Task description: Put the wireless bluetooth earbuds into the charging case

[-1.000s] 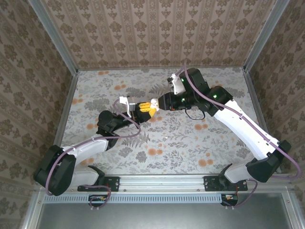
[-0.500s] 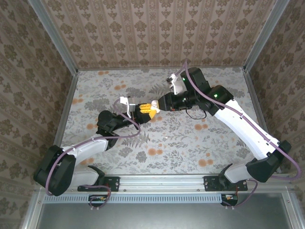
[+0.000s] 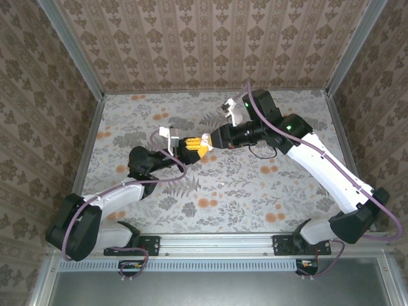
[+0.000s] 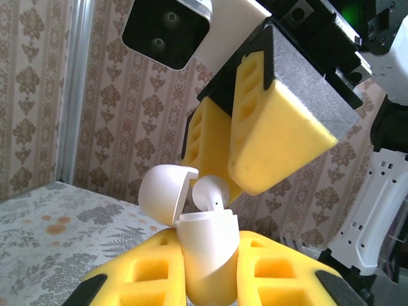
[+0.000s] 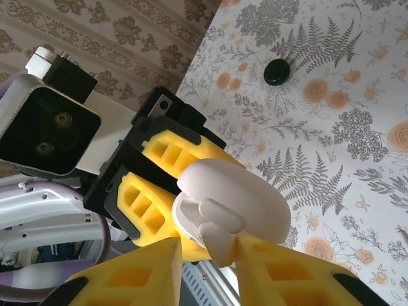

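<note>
Left wrist view puts one charging case [image 4: 205, 252] at the centre: white, glossy, standing upright, with its hinged lid [image 4: 162, 191] swung open to the left. One white earbud [image 4: 207, 190] sits at the open mouth of the case, its rounded head above the rim and just beside the inside of the lid. I count a single earbud here; a second one I cannot make out.

My left end effector [image 4: 207, 277] is pressed against the case from both sides, its two yellow foam fingers [image 4: 143, 271] holding the lower body, so the case is up in the air and not on the table [image 5: 331, 127].

My right end effector [image 5: 210, 245] comes in from the opposite side, and from its own wrist camera I see its two yellow fingers standing apart at the earbud, the open lid bulging just above them. From the top camera the two end effectors meet tip to tip over the middle of the table, with the white case between them.

Further out, one small black round piece [image 5: 277, 71] lies on the patterned table, well apart from the case; what it is I cannot tell.
</note>
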You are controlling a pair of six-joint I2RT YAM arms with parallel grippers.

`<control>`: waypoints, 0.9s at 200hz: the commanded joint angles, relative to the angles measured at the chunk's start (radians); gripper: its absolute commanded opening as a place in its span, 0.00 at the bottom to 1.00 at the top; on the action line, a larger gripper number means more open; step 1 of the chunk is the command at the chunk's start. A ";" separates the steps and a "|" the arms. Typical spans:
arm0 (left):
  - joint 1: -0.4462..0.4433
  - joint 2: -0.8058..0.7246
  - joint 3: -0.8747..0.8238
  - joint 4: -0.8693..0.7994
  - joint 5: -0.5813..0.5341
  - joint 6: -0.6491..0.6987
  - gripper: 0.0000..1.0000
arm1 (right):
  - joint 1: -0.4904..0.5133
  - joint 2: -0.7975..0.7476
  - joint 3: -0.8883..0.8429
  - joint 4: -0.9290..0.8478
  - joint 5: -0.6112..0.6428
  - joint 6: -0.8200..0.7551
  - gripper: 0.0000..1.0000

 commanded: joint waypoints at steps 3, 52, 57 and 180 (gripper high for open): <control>-0.001 0.015 0.058 0.069 0.072 -0.059 0.00 | 0.003 -0.001 -0.018 0.016 -0.057 -0.040 0.30; -0.001 0.015 0.058 0.068 0.084 -0.072 0.00 | 0.003 -0.002 -0.027 0.025 -0.055 -0.066 0.17; -0.001 0.015 0.059 0.068 0.085 -0.072 0.00 | 0.003 -0.005 -0.030 0.025 -0.054 -0.070 0.16; 0.009 0.014 0.039 0.068 0.093 -0.085 0.00 | -0.004 -0.179 -0.152 0.164 0.080 -0.119 0.07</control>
